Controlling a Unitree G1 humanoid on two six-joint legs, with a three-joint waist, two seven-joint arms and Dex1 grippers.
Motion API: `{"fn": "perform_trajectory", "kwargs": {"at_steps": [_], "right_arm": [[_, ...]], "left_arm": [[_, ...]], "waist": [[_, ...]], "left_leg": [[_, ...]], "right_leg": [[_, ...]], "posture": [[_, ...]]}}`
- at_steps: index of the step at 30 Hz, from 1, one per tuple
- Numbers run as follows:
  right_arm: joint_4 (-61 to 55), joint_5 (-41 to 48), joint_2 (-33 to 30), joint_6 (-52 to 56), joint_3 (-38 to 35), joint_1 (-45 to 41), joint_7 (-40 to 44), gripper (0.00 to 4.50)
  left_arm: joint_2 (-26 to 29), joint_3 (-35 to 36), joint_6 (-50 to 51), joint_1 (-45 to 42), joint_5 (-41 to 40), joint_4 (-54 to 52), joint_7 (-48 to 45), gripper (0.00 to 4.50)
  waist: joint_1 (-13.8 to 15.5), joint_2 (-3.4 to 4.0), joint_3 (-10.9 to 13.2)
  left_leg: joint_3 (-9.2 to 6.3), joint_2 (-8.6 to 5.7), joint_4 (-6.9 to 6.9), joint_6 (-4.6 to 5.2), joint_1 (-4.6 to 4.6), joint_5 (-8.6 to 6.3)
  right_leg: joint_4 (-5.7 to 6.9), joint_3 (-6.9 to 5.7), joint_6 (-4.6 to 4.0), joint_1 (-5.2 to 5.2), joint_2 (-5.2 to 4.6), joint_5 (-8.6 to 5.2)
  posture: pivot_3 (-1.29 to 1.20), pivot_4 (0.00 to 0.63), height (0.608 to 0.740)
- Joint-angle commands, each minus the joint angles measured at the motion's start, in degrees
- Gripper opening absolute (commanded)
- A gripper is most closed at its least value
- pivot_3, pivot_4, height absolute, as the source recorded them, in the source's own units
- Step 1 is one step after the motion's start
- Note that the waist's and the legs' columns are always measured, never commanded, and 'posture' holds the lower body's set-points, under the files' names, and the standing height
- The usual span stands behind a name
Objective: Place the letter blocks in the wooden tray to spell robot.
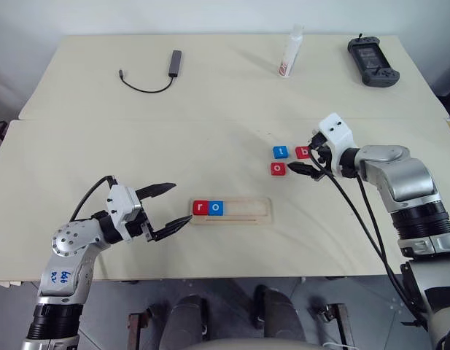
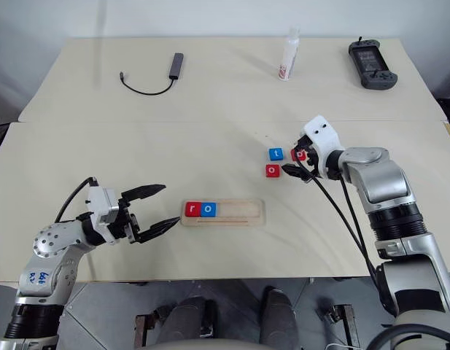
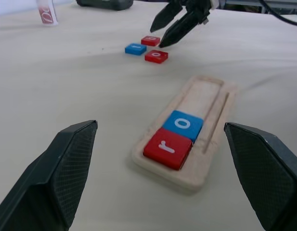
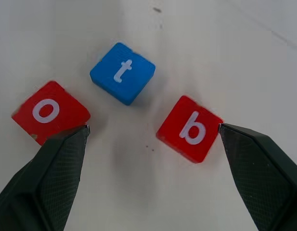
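The wooden tray point(image 1: 251, 211) lies near the table's front, with a red r block point(image 1: 200, 208) and a blue o block point(image 1: 216, 208) side by side at its left end. My left gripper point(image 1: 181, 203) stands open just left of the tray, holding nothing. Further right and back lie three loose letter blocks: a blue t point(image 4: 122, 72), a red b point(image 4: 189, 128) and a red o point(image 4: 48, 111). My right gripper point(image 4: 153, 127) hovers open over them. The b sits close to one fingertip and the o close to the other.
At the back of the table lie a black cable with an adapter point(image 1: 171, 64), a white bottle point(image 1: 290, 52) and a black handheld controller point(image 1: 368, 60). A seam point(image 1: 137, 120) runs across the table between them and the blocks.
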Motion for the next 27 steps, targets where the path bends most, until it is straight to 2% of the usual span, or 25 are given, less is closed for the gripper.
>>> {"fn": "perform_trajectory", "kwargs": {"at_steps": [1,12,15,20,26,27], "right_arm": [[-1.9,-0.7,0.0,-0.5,-2.1,-1.0,0.6,4.50],[-6.3,0.6,1.8,5.5,-5.7,-1.0,-1.3,4.50],[-7.1,0.4,3.4,10.0,-8.2,-1.1,-5.2,4.50],[-1.7,-2.3,6.5,11.5,-10.8,-2.4,-12.9,4.50],[5.2,-2.3,9.7,10.5,-12.1,-3.3,-14.5,4.50],[5.6,-2.4,10.0,10.4,-12.1,-3.3,-14.5,4.31]], "left_arm": [[0.5,0.6,-0.4,0.9,-0.1,-2.5,0.5,4.47],[0.9,-0.3,-0.3,0.3,0.4,-2.8,0.8,4.47],[1.0,-0.4,-0.2,0.1,0.4,-2.9,0.8,4.47],[1.1,-1.3,-0.3,-0.3,0.8,-2.6,0.3,4.47],[1.4,-2.3,-0.3,-1.4,0.8,-2.9,0.2,4.47],[1.5,-2.2,-0.3,-1.4,0.7,-2.9,0.2,4.49]], "waist": [[0.0,0.00,0.0],[0.0,0.00,0.0],[0.0,0.00,0.0],[0.0,0.00,0.0],[-0.2,0.01,0.0],[-0.2,0.01,0.0]], "left_leg": [[0.00,0.00,0.01,0.00,0.00,0.00],[0.04,0.02,0.04,0.00,0.03,0.00],[0.05,0.02,0.04,0.00,0.03,0.00],[0.07,0.02,0.04,0.00,0.03,0.00],[0.08,0.03,0.01,-0.01,0.04,0.00],[0.09,0.03,0.01,-0.01,0.04,0.00]], "right_leg": [[0.00,0.00,0.00,0.00,0.00,0.00],[0.03,0.05,0.00,0.00,0.01,0.00],[0.03,0.05,0.00,0.00,0.01,0.00],[0.04,0.06,0.00,-0.01,0.02,0.00],[0.03,0.08,0.00,-0.01,0.05,0.00],[0.03,0.08,0.00,-0.01,0.05,0.00]], "posture": [[0.00,0.150,0.740],[0.00,0.150,0.740],[0.00,0.150,0.740],[0.00,0.150,0.740],[0.00,0.150,0.740],[0.00,0.150,0.740]]}}
